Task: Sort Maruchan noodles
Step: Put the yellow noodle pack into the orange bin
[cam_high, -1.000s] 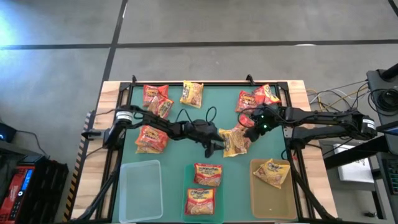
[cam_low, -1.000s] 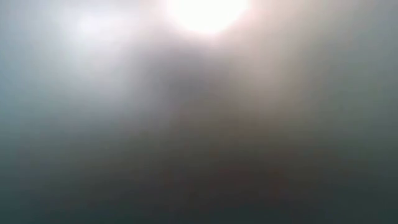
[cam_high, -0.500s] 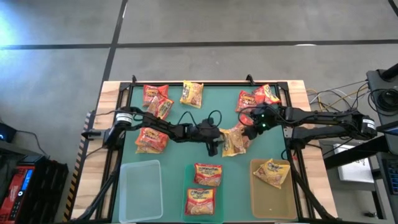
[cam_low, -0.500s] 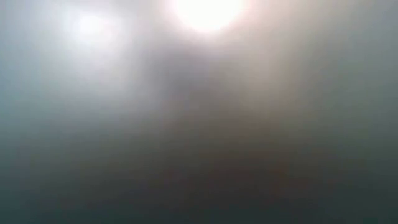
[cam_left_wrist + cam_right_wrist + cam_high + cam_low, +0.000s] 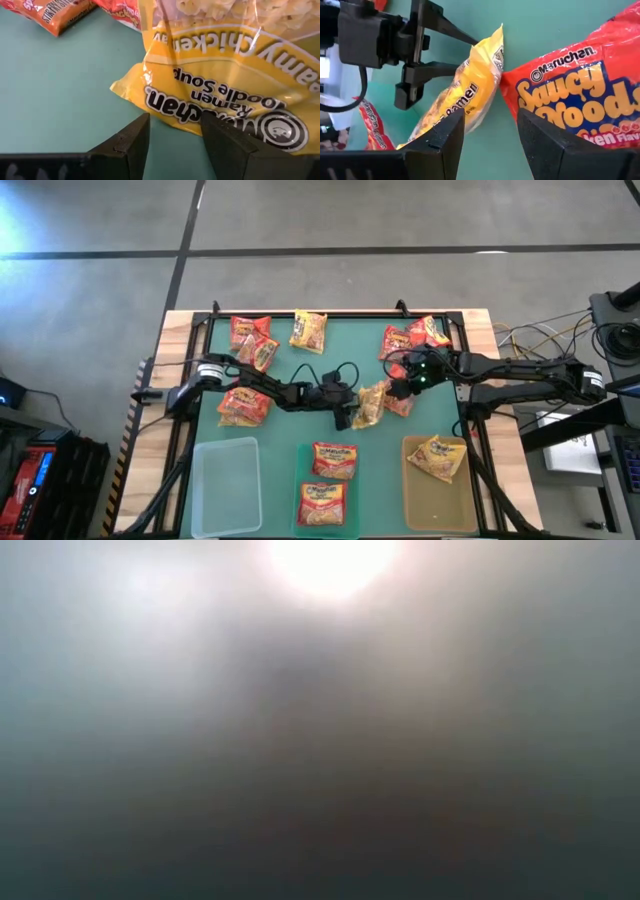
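A yellow Maruchan noodles packet [image 5: 370, 405] stands tipped up on one long edge at mid-table, and its upper corner [image 5: 499, 35] touches a red Saucy Noodles packet [image 5: 400, 403]. My left gripper [image 5: 348, 416] is open at the yellow packet's left side, fingertips against it. My right gripper [image 5: 398, 390] hovers open above both packets, and green mat shows between its fingers [image 5: 490, 117]. More noodle packets lie on the mat at the far left [image 5: 250, 340], far middle [image 5: 308, 330], far right [image 5: 412, 335] and left [image 5: 243, 402]. My left gripper meets the yellow packet at its lower edge [image 5: 165, 120], coming from the table's left and slanting down. Both fingertips [image 5: 479, 43] lie against the packet's printed face. I cannot tell whether the edge is pinched. The packet sits tilted, its bottom edge on the mat.
Three shallow bins line the near edge. The left one [image 5: 225, 485] is clear, the middle one [image 5: 350, 480] holds two red packets, and the right one [image 5: 412, 495] holds a yellow packet [image 5: 437, 457]. The low view shows only glare.
My left gripper has gone down, rolling its wrist, up against the yellow packet. The packet lay flat before. It now stands tipped on its edge, narrower from above, and the red packet beside it has come into sight. My right gripper has rolled slightly in place.
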### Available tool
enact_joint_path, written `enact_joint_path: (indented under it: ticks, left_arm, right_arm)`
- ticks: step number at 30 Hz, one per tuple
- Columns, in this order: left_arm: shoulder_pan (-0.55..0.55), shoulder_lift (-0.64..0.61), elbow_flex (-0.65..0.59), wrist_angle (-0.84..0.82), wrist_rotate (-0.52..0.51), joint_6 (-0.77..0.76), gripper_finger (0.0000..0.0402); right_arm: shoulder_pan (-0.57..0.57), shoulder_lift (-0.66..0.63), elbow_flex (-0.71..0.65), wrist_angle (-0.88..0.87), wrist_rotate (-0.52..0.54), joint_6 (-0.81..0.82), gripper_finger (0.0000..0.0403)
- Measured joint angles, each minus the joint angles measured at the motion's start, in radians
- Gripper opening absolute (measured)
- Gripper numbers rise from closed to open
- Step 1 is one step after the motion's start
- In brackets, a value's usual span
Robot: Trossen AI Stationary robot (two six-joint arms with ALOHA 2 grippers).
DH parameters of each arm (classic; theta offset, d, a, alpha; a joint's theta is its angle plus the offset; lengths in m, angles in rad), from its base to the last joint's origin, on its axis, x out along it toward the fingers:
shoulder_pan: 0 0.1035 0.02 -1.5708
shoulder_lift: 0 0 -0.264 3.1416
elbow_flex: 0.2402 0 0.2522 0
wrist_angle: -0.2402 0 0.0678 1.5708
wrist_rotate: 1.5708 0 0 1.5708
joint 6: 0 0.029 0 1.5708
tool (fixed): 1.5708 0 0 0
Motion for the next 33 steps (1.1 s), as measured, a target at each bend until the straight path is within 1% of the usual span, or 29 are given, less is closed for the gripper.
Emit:
enact_joint_path:
  ticks: [3,9,17,22,28,33]
  left_arm:
    - [0.000,0.000,-0.002,0.000,0.000,0.000,0.0161]
    - [0.000,0.000,0.005,-0.006,0.002,0.002,0.0161]
    - [0.000,0.000,0.005,-0.005,0.003,0.002,0.0161]
    - [0.000,0.000,0.005,-0.004,0.003,0.002,0.0161]
    - [0.000,0.000,0.004,-0.002,0.003,0.002,0.0161]
    - [0.000,0.000,0.004,-0.002,0.003,0.002,0.0161]
  right_arm:
    - [0.000,0.000,0.000,0.014,-0.002,0.037,0.0182]
    - [0.002,0.013,0.000,0.034,0.001,0.061,0.0215]
    - [0.033,0.111,0.000,0.148,0.039,0.091,0.0245]
    - [0.049,0.168,0.000,0.213,0.054,0.120,0.0249]
    - [0.099,0.258,0.000,0.291,0.065,0.177,0.0247]
    - [0.129,0.311,0.017,0.306,0.098,0.198,0.0242]
